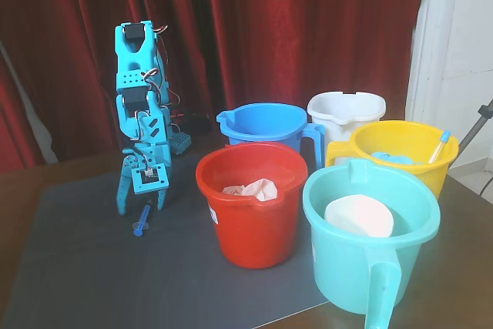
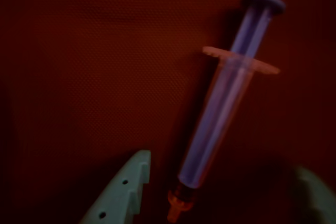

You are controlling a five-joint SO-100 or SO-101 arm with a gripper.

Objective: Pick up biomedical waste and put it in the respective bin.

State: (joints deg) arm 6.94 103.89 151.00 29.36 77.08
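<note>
The biomedical waste, a small syringe [image 1: 142, 221] with a clear-blue barrel and blue plunger, lies on the dark grey mat [image 1: 92, 267] in the fixed view, left of the buckets. My blue gripper [image 1: 142, 206] points straight down just above it, open, with a finger on either side. In the wrist view the syringe [image 2: 226, 103] lies slantwise, plunger at the upper right and tip at the bottom. My gripper [image 2: 220, 169] is open around its tip end. One finger [image 2: 123, 195] shows at the lower left and the other, blurred, at the lower right. Nothing is held.
Several buckets stand to the right in the fixed view: red [image 1: 250, 225] with crumpled paper, blue [image 1: 266, 125], white [image 1: 347, 107], yellow [image 1: 412, 163] holding a pale syringe [image 1: 439, 146], and teal [image 1: 362, 275] nearest the front. Red curtains hang behind.
</note>
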